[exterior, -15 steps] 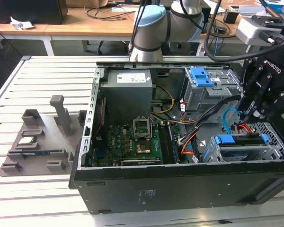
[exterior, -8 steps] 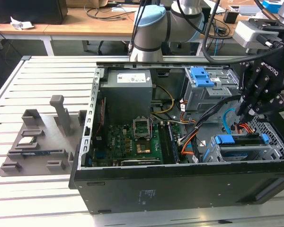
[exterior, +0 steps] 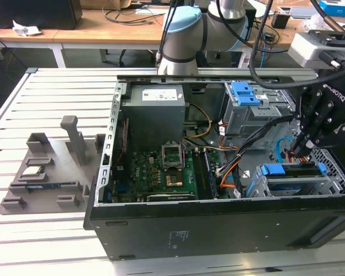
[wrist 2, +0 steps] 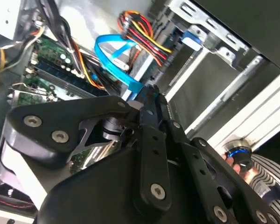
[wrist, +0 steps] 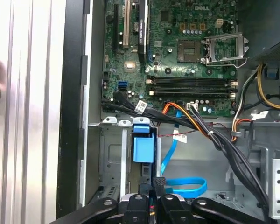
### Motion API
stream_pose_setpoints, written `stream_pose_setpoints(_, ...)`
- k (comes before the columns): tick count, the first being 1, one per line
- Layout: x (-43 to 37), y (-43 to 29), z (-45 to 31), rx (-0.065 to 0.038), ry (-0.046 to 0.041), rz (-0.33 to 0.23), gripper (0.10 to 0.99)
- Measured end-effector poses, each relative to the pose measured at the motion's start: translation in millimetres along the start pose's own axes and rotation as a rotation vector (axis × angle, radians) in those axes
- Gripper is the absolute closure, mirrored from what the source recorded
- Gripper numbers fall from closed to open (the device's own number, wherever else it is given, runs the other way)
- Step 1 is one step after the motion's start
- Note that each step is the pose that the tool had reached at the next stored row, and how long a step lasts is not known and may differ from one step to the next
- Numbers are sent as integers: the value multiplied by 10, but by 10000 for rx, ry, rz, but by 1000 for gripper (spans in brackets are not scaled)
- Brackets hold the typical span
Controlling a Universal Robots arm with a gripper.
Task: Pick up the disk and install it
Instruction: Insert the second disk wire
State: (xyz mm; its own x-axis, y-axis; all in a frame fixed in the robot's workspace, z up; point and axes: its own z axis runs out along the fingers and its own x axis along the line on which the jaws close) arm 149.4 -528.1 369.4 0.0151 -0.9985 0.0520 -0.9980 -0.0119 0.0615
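The disk, silver in a blue carrier, stands on edge inside the lower drive cage at the exterior view's right of the open computer case. In the first wrist view its blue carrier tab shows in the cage slot. My black gripper hangs just above the carrier's far end, apart from it. Its fingers are nearly closed with a cable between them, as the gripper in the second wrist view and the gripper in the first wrist view both show. A blue flat cable lies beside the fingertips.
The motherboard and a grey power-supply box fill the case's left half. An upper cage with a blue latch piece sits behind. Cable bundles cross the middle. A grey fixture stands left. A person's hand rests by the case.
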Motion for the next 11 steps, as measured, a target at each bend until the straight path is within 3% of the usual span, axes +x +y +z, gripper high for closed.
stream_pose_setpoints(11, -5, -52, 209, 1, 3, -16, 925)
